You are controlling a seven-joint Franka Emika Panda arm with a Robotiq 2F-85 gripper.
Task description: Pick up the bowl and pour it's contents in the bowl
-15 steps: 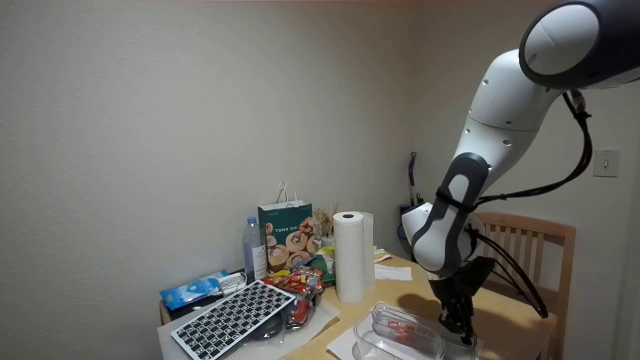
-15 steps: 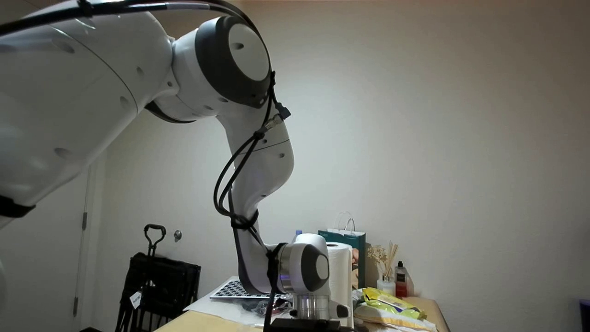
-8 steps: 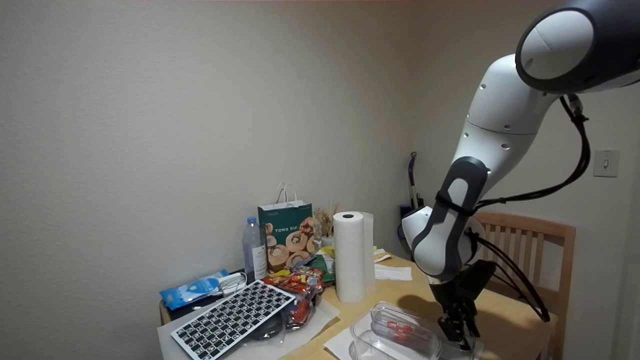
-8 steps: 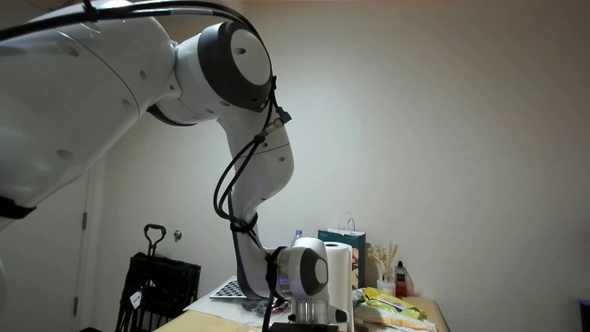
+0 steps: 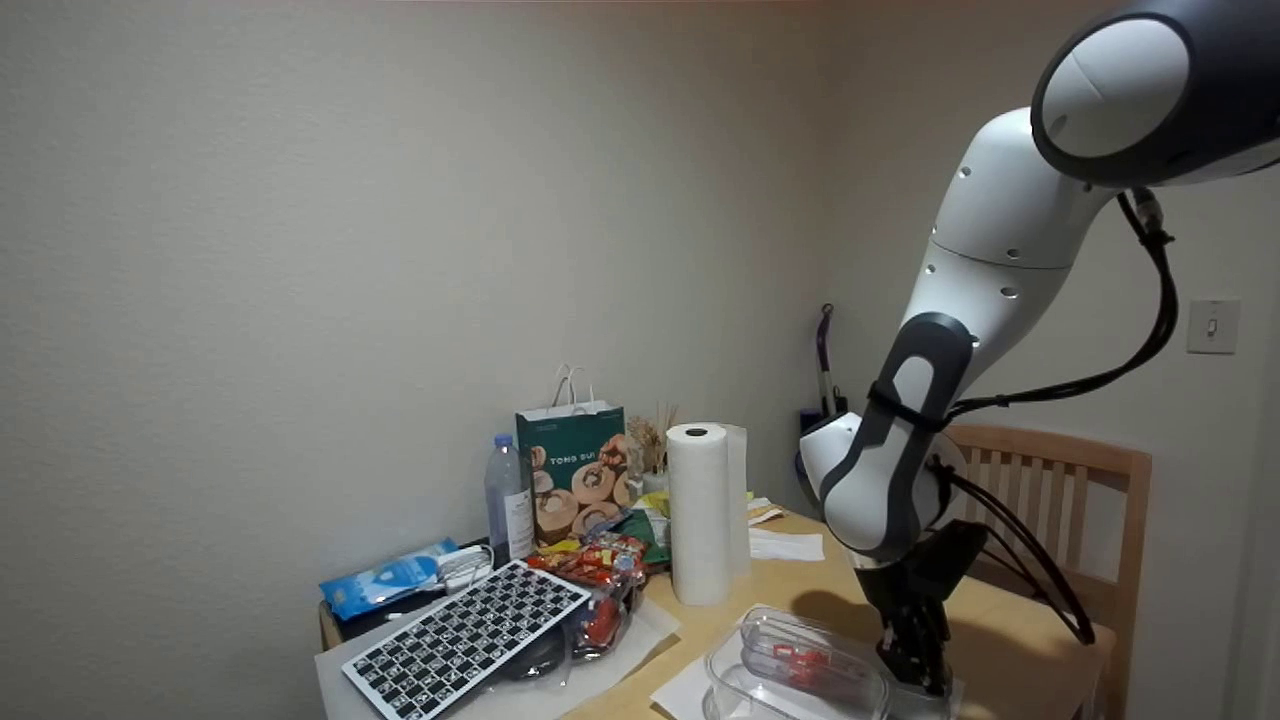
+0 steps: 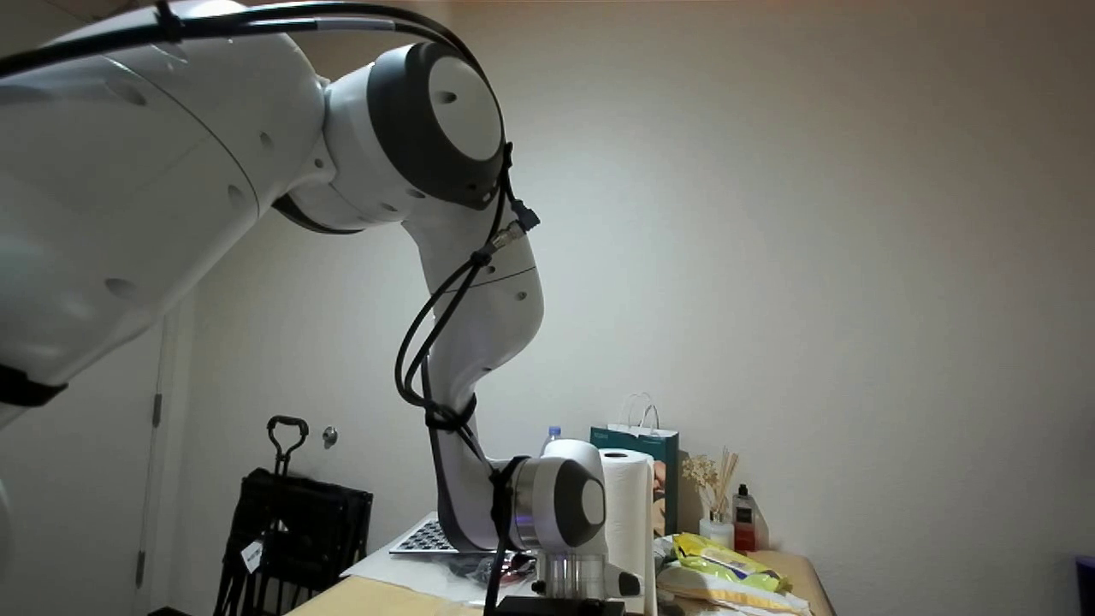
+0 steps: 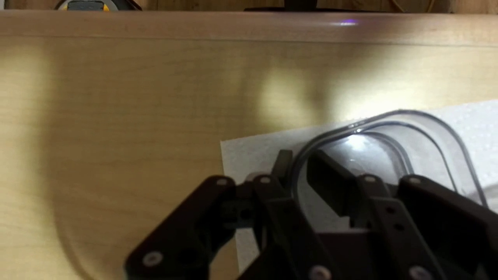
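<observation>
Clear plastic bowls (image 5: 715, 670) overlap at the bottom of an exterior view; red pieces (image 5: 800, 660) show through their walls, and I cannot tell which bowl holds them. My gripper (image 5: 932, 688) points down at their right end. In the wrist view my gripper (image 7: 300, 161) straddles the rim of a clear bowl (image 7: 363, 153). The left pad (image 7: 282, 167) is outside, close against the rim. The right pad (image 7: 330, 182) is inside, with a narrow gap before the rim. The fingertips are below the frame in an exterior view where only the gripper's top (image 6: 556, 606) shows.
White paper (image 7: 241, 155) lies under the bowl. The table's edge (image 7: 233, 27) runs along the top of the wrist view. A paper towel roll (image 5: 698, 520) stands behind the bowls. A checkered board (image 5: 465, 635), bottle (image 5: 509, 505), shopping bag (image 5: 575, 470) and chair (image 5: 1060, 465) are farther off.
The gripper has come slightly lower. Its jaws spread wider half a second ago and stand closer together now. The clear bowls shifted a little left, then partly back to the right.
</observation>
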